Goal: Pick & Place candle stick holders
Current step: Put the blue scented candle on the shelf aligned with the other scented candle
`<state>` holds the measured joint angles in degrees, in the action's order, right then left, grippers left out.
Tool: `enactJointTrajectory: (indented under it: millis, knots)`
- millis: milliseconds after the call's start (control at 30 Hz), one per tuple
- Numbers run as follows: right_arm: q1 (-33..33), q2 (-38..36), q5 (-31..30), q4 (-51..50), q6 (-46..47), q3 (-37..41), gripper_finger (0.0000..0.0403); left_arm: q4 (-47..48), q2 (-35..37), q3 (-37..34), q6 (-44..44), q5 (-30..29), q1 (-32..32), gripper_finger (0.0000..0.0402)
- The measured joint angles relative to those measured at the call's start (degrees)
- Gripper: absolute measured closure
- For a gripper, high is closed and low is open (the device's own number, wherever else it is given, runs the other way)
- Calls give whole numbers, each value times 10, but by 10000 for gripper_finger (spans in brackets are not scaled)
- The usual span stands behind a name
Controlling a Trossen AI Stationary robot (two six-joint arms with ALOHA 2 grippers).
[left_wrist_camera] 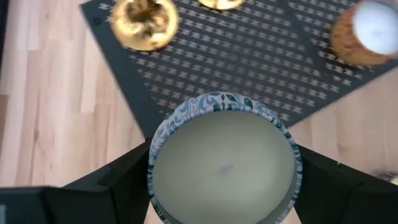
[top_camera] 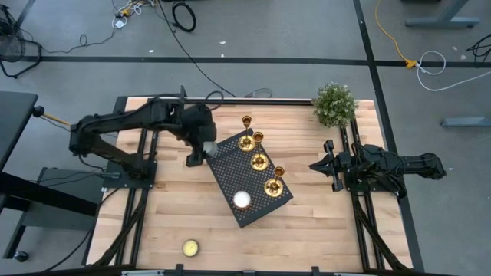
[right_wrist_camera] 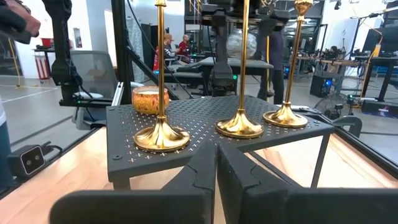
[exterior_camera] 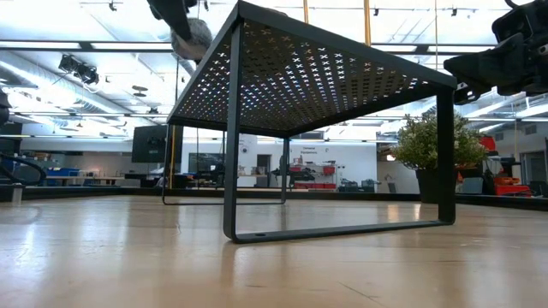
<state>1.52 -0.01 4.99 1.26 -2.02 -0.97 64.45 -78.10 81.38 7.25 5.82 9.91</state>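
Left gripper: my fingers are spread wide around a round tin candle with a blue-patterned rim and pale wax, held above the far-left corner of the black perforated metal shelf.
Right gripper: my fingers are pressed together, holding nothing; it waits at the table's right side, level with the shelf and apart from it.
Candle stick holders: three shiny gold candlestick holders with flared round bases and thin stems stand upright in a row along the shelf's right-hand edge, each near that edge.
Also on shelf: a round amber-sided candle with white wax sits at the corner nearest the table front.
Open room: bare wood lies between shelf and right gripper, and across the table front except for one flat yellowish tealight.
Hidden: the right wrist view cuts off two holder tops; the low view shows only the shelf's underside.
Surface: light butcher-block wooden table, a small green potted plant at the far right corner.
Room: grey floor with cables; seated people in the background.
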Motion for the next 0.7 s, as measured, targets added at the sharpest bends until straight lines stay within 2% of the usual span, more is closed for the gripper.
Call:
enactJointTrajectory:
  millis: [333, 700]
  knots:
    - [0, 0, 0, 0, 0, 0, 385, -5, 10, 0, 1, 0, -57, 96]
    - [0, 0, 0, 0, 0, 0, 385, -10, 10, 0, 71, -17, -135, 96]
